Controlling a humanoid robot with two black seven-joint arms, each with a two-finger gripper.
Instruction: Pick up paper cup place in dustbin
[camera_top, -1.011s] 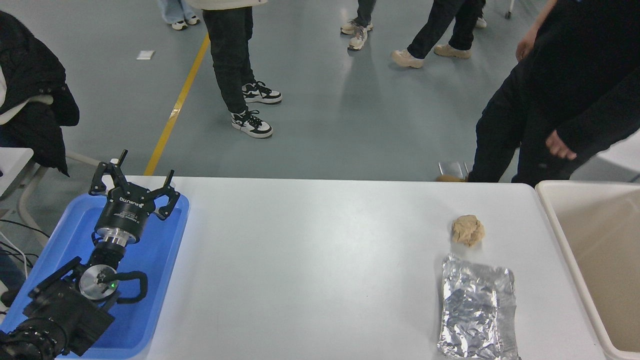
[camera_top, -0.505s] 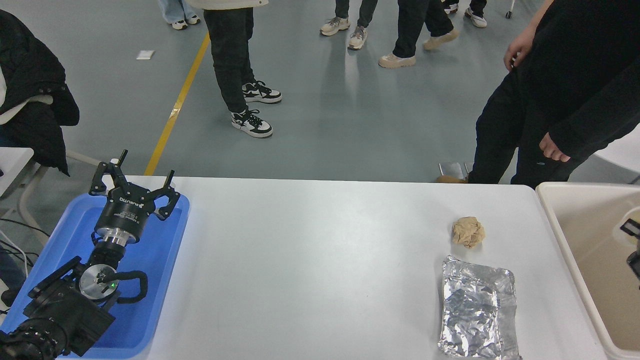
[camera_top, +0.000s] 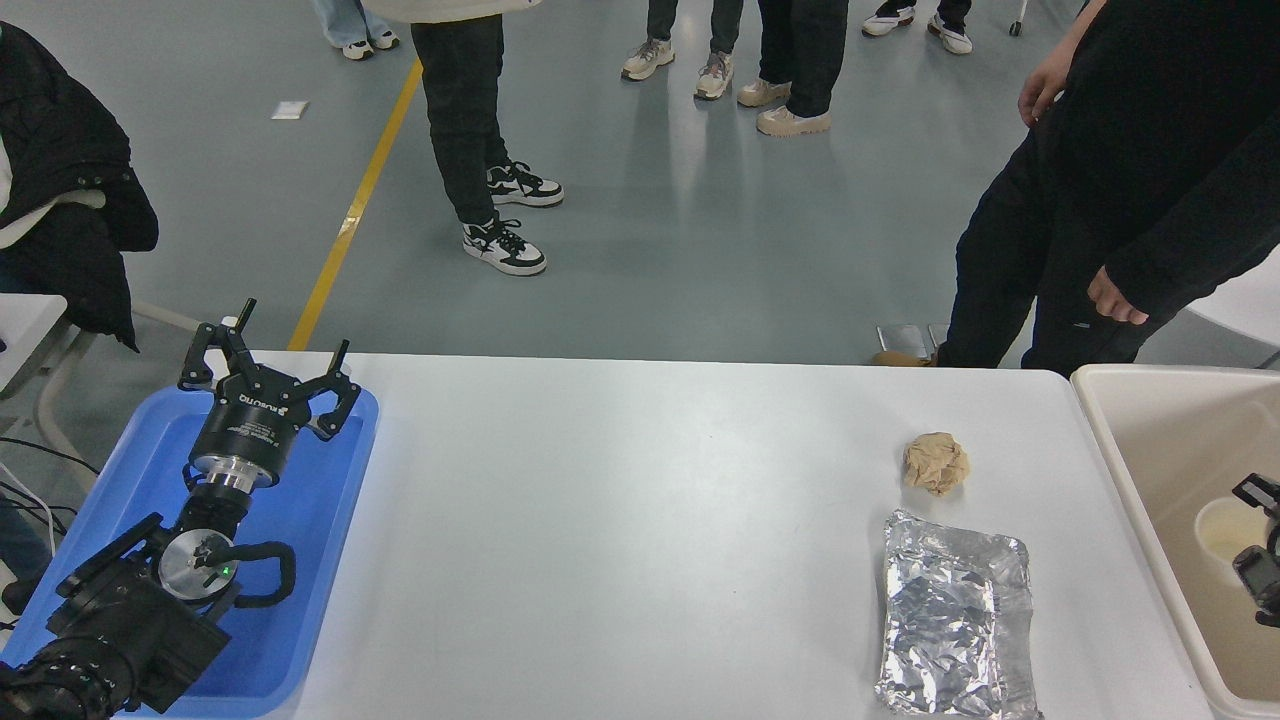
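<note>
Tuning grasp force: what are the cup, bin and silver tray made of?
Paper cup: looks like thin white paper, matte, cream inside. Dustbin: seemingly moulded plastic, smooth cream-beige, thick rounded rim. Silver tray: crinkled foil, shiny, creased all over.

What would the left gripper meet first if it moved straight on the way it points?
Probably nothing on the table: the left gripper, open over the blue tray, points past the table's far edge toward bare floor. Height is unclear.

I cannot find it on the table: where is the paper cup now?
In the head view, the paper cup is at far right, over the dustbin, between the right pincer's fingers.
</note>
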